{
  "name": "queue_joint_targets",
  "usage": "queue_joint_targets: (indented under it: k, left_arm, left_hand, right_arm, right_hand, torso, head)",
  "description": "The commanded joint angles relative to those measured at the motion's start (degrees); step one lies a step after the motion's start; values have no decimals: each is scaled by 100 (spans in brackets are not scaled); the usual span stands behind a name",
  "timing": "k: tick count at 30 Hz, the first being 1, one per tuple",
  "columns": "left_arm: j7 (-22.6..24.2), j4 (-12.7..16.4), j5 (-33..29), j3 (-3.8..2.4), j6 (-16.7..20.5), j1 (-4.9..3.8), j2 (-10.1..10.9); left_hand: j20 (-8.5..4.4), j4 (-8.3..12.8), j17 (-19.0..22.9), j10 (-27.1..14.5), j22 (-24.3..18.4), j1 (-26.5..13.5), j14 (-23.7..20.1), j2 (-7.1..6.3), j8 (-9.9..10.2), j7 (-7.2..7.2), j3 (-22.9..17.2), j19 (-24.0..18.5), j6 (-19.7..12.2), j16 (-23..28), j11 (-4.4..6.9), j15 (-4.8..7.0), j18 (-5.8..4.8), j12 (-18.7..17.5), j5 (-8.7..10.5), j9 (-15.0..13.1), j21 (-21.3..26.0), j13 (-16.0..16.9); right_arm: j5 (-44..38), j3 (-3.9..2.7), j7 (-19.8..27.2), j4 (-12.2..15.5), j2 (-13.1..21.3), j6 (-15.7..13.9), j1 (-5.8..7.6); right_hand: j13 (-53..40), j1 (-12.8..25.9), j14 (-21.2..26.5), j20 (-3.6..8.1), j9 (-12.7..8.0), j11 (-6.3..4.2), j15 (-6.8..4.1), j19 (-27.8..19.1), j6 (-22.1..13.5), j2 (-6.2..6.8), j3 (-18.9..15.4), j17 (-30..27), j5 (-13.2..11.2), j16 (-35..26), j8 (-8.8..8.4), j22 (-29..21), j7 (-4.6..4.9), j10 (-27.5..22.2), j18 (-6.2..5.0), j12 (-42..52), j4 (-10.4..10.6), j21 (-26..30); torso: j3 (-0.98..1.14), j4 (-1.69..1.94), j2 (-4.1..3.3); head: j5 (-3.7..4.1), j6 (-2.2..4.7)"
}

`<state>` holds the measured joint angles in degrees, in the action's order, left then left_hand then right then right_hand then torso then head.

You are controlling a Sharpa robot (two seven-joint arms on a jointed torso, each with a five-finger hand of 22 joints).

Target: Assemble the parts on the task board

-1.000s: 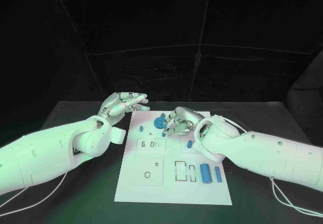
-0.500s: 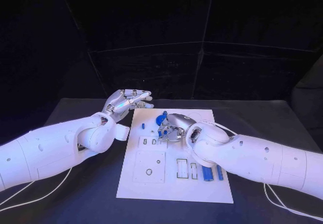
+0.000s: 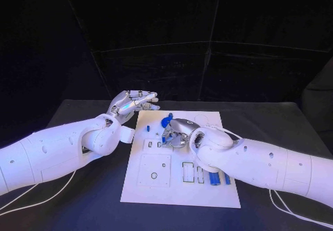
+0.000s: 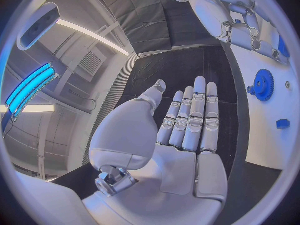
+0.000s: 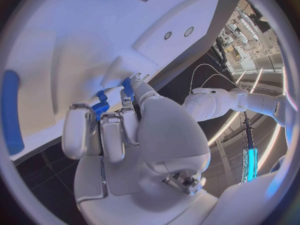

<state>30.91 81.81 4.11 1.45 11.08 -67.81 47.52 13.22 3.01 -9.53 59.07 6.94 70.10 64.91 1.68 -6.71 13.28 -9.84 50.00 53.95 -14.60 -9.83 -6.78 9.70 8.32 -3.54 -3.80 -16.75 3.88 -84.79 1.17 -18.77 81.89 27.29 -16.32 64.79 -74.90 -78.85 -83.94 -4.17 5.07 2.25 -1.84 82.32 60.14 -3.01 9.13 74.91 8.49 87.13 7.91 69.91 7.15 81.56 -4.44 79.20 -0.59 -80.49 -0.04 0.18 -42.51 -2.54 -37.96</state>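
Observation:
The white task board [image 3: 179, 192] lies in the middle of the black table. My right hand [image 3: 177, 133] hovers low over its far half, fingers curled, and pinches a small blue part [image 3: 161, 143] at its fingertips; the same part [image 4: 282, 45] shows beside those fingers in the left wrist view. A blue gear [image 3: 164, 124] sits on the board just beyond that hand, also seen as the gear [image 4: 262, 85]. My left hand [image 3: 132, 101] floats at the board's far left corner, flat and empty, fingers [image 4: 194, 115] stretched out.
A small blue piece [image 3: 147, 128] lies left of the gear and a blue peg [image 3: 169, 116] stands behind it. Two blue cylinders [image 3: 215, 179] lie near the board's right edge, beside empty slots [image 3: 187, 173]. Black table [image 3: 83, 202] surrounds the board.
My right hand has shifted left and slightly nearer over the board, carrying the small blue part away from the gear. The left hand has stayed at the far left corner.

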Motion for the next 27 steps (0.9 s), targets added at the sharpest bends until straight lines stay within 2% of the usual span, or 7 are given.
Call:
queue_joint_targets:
  k: [1,27]
  left_arm:
    - [23,-3,-14,-2,-94,-8,-9]
    - [15,-11,-14,-2,-101,-7,-7]
  left_hand:
    - [26,36,-9,-19,-6,6,-16,70,17,14,-5,17,-21,23,-8,0,87,-28,-28,1,37,-4]
    - [26,36,-9,-19,-6,6,-16,70,17,14,-5,17,-21,23,-8,0,87,-28,-28,1,37,-4]
  right_arm:
    - [-77,2,22,-8,-17,182,-3]
    - [-129,7,-61,49,34,481,-45]
  right_hand:
    - [-411,50,-477,14,20,2,-13,-26,39,3,28,917,-18,3,1,-5,-2,-30,51,-24,8,13]
    - [-393,136,-474,4,1,19,-1,-36,-13,133,23,905,-34,-6,-37,-24,18,-54,48,-49,4,26]
  torso:
    - [-3,5,0]
    - [-4,7,2]
  head:
    - [8,-17]
    - [-5,-58]
